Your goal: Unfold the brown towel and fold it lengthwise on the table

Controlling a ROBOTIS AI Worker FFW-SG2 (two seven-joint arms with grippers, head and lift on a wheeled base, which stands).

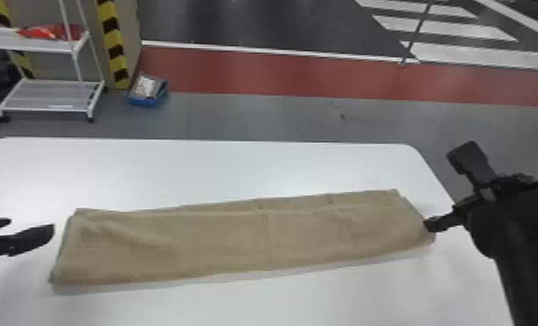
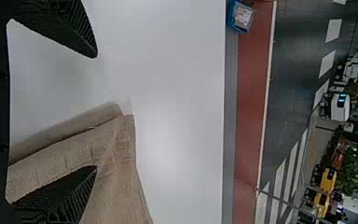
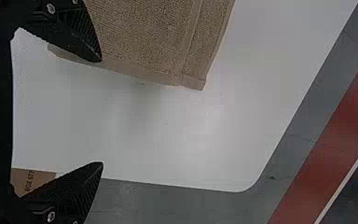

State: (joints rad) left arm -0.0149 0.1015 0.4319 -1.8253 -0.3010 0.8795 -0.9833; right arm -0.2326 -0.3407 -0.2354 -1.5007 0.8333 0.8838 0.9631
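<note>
Brown towel [image 1: 237, 238] lies in a long strip across the white table [image 1: 237, 169], apparently laid flat to keep its lengthwise fold neat. At its ends, the left gripper [image 2: 95, 112] and right gripper [image 3: 101, 112] hold nothing, fingers parted, probably placed to tend both corners.

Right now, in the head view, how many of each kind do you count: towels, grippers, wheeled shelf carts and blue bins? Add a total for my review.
Towels: 1, the brown towel
Grippers: 2, the left gripper and the right gripper
Wheeled shelf carts: 1, the white cart
Blue bins: 1, the blue bin on the floor
Total: 5
</note>
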